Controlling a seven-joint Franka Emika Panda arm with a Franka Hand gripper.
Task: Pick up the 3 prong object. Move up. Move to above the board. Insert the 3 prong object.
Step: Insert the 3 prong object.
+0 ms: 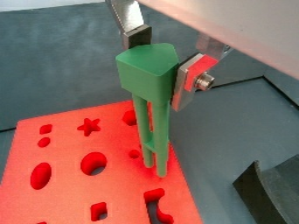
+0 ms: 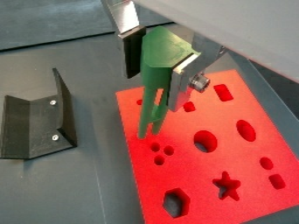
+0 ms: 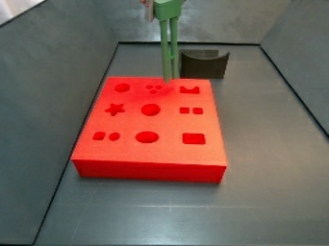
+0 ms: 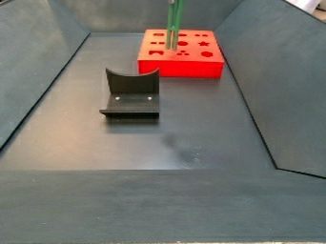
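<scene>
My gripper [image 1: 163, 63] is shut on the blocky top of the 3 prong object [image 1: 146, 92], a slim green post, with a silver finger on each side; both wrist views show this [image 2: 158, 63]. The post hangs upright with its prongs down over the board [image 1: 59, 149], a flat red block with shaped cutouts. In a side view the post [image 3: 168, 48] stands over the board's [image 3: 148, 168] far part, its tips close to the three-dot cutout [image 3: 154, 88]. I cannot tell whether the tips touch. The post [image 4: 174, 17] and board [image 4: 192, 67] also show far off in a side view.
The dark grey fixture [image 4: 130, 95] stands on the grey floor apart from the board, and shows in the other views too [image 3: 203, 64] [image 2: 35, 122]. Sloped grey walls enclose the floor on all sides.
</scene>
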